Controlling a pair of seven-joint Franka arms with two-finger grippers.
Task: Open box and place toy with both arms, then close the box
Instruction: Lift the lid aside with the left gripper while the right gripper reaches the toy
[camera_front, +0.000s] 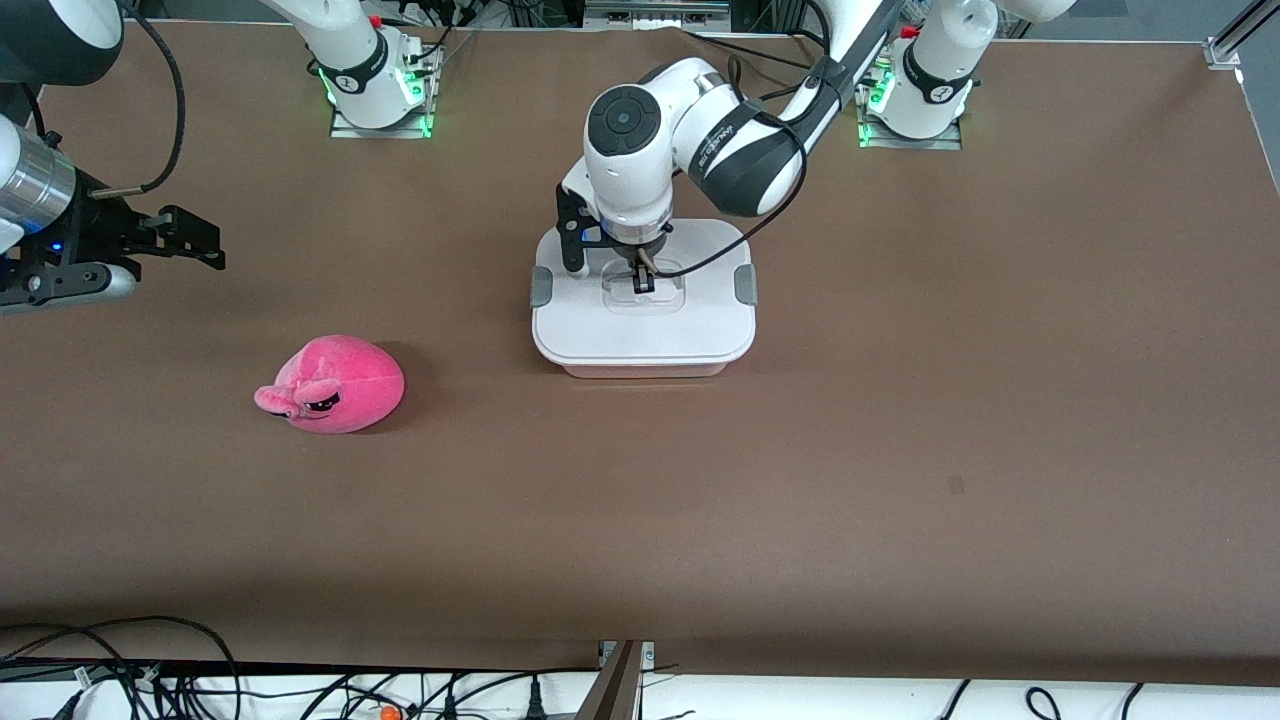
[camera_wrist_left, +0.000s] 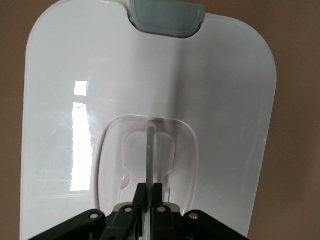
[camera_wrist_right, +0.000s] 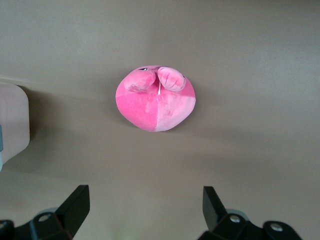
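The table (camera_front: 900, 450), brown and matte, carries everything; the box (camera_front: 643, 340) sits on it near the middle, lid (camera_front: 700, 320) on and both grey side clips (camera_front: 745, 287) lying flat against the lid's ends. The left arm reaches down from its base so that the left gripper (camera_front: 643, 281) stands directly over the lid's centre, inside the clear recessed handle (camera_wrist_left: 150, 150). In the left wrist view the two black fingers (camera_wrist_left: 159, 197) are pressed together on the thin upright rib of that handle, so the pincer is clamped on the handle.

The right arm waits at its own end of the table, the right gripper (camera_wrist_right: 145, 205) raised in the air with its fingers wide apart and nothing between them. The toy (camera_front: 335, 385) lies on the table below and ahead of that open pincer, well apart from the box and toward the right arm's end.

The step in hand looks like lifting the lid. To do it well, the pull should go straight up, with the grip kept low on the rib so that it does not slip. Whether the clips are released I cannot tell; if they are latched, the tub (camera_front: 645, 371) would rise too.

The only writing is a maker's marking on the left arm's black band, too small to read.
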